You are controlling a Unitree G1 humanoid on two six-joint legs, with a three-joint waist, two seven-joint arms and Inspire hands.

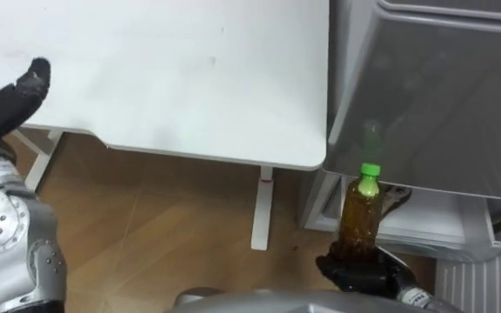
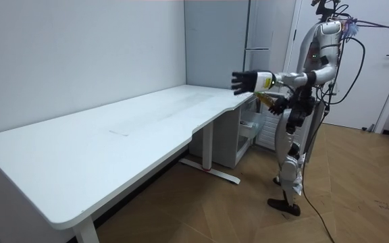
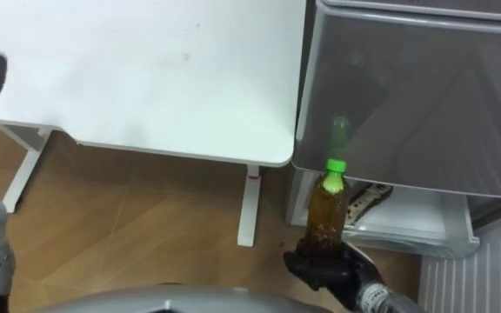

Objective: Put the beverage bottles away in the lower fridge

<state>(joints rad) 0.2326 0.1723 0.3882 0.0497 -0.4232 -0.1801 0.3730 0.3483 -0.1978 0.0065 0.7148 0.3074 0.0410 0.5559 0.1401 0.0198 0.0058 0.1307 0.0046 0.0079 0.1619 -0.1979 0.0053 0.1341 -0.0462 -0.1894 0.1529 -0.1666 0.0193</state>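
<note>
**Desk left, fridge right**

The robot stands at the desk's (image 1: 190, 87) front edge, by its right corner. The fridge (image 1: 442, 96) is just right of that corner. Its lower compartment (image 1: 442, 222) sticks out beneath the upper door. The bottle (image 1: 360, 217) is upright in the right hand (image 1: 364, 274), before that compartment. The left hand (image 1: 16, 96) is over the desk's front left edge.

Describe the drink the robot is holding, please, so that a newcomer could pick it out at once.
Find the grey fridge beside the right edge of the white table. Low in front of it, the robot's right hand grips a bottle upright by its base. It holds brown drink and has a bright green cap, which nothing else nearby has.
</note>
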